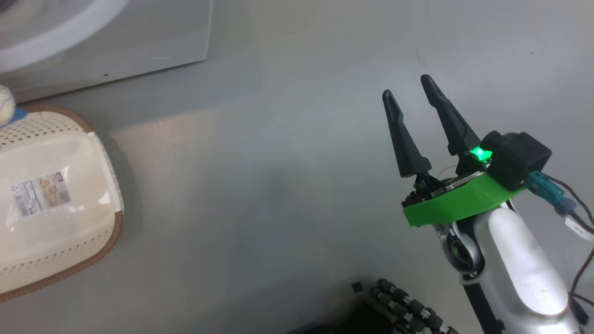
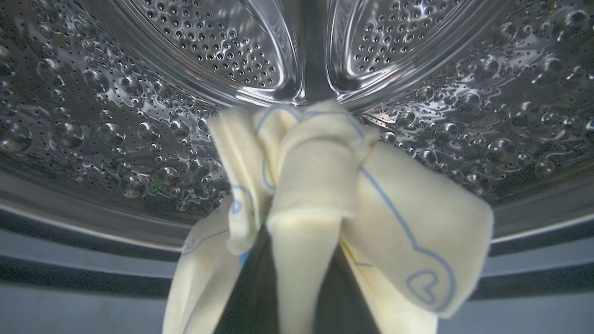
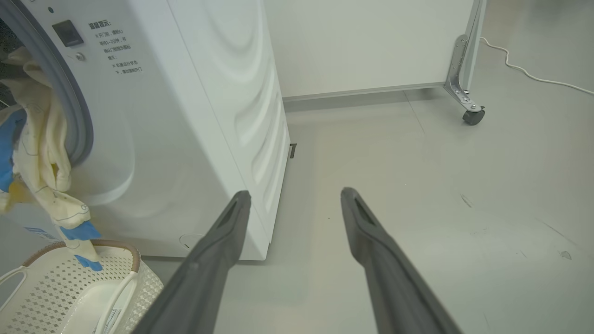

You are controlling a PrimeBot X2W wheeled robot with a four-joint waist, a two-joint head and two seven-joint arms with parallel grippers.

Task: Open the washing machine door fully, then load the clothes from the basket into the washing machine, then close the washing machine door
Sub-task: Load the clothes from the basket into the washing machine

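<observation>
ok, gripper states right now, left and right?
Left gripper: closed, holding the clothes.
Right gripper: jaws open, empty.

1. The washing machine is standing on the floor, toward its far edge, with a wall panel running behind it and off to the right.
2. The basket is sitting on the floor just before the machine's front, below its opening.
3. The clothes are hanging out of that opening and down the front, their lowest end reaching the basket's rim.
4. Their upper part is bunching inside the mouth of the drum.
5. The right tool is hanging over the floor, right of the machine and basket, apart from both.
6. A caster is resting on the floor at the panel's right end, and a cable is lying beyond it.
</observation>
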